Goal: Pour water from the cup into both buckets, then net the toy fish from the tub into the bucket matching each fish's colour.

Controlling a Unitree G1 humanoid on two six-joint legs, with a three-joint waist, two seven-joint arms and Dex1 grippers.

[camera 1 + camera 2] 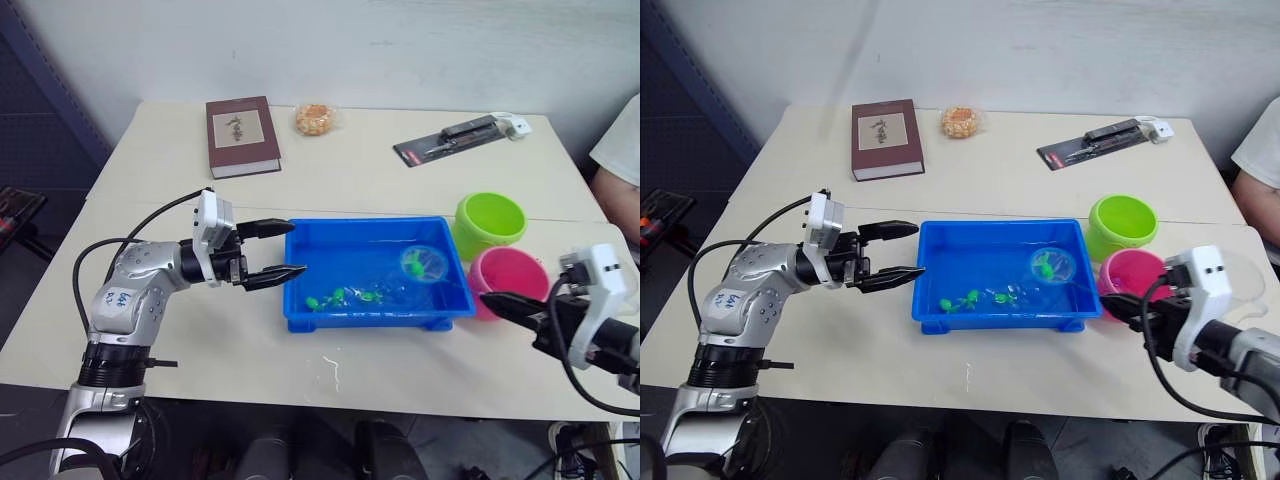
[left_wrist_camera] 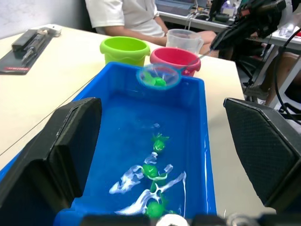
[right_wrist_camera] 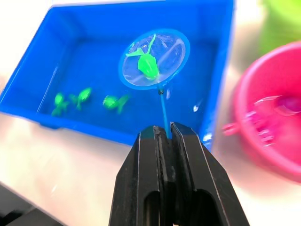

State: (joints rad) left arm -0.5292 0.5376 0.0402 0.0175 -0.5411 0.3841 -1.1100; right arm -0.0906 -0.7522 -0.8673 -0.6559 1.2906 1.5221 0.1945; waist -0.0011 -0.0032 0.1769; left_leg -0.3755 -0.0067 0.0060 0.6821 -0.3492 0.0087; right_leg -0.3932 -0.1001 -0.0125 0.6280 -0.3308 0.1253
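On a beige table point(image 1: 380, 180) the blue tub point(image 1: 372, 318) sits beside the green bucket point(image 1: 490, 222) and pink bucket point(image 1: 508, 278). The right gripper point(image 3: 164, 133) pinches the net point(image 3: 154, 59) above the tub, a green fish point(image 3: 147, 65) inside. The left wrist view adds the cup point(image 2: 186, 40) behind the pink bucket. The left gripper point(image 1: 279, 251) hangs spread at the tub's end.

Four green toy fish in all: one point(image 3: 147, 66) lies in the net point(image 3: 153, 59), and three more point(image 3: 83, 94) rest on the floor of the tub point(image 1: 345, 315), toward its six o'clock edge. One tub, one net. Two buckets stand at the tub's three o'clock end, a lime green one point(image 1: 490, 222) and a pink one point(image 1: 512, 275). One clear cup point(image 2: 184, 40). On the table point(image 1: 350, 170) at twelve o'clock, one book point(image 1: 241, 135). Two tools, left point(image 1: 285, 250) and right point(image 3: 163, 133).
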